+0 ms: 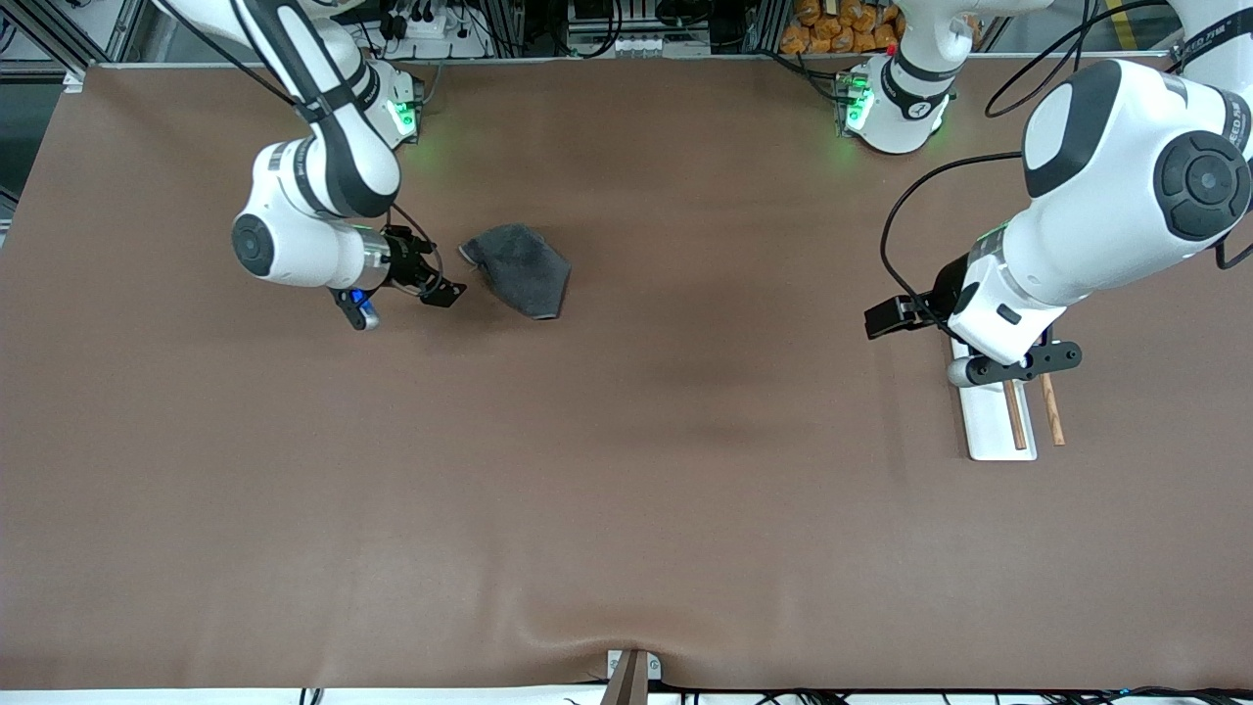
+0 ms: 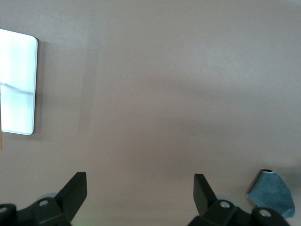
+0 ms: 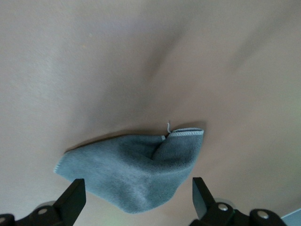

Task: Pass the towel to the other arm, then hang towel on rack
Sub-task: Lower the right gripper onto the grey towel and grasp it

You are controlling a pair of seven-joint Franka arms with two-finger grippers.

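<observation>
Left arm covers the rack (image 1: 994, 421) end farther from the front camera; left wrist view crops rack base at the edge.

Robotics lab; cabled aluminium framing (image 1: 548, 24) edges table (image 1: 626, 509).

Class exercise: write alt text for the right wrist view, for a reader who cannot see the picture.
A crumpled dark grey soft towel with a thin pale hem lies on the brown table cover, directly ahead of the right gripper. The gripper's two black fingers stand wide open on either side of the cloth, holding nothing.
</observation>
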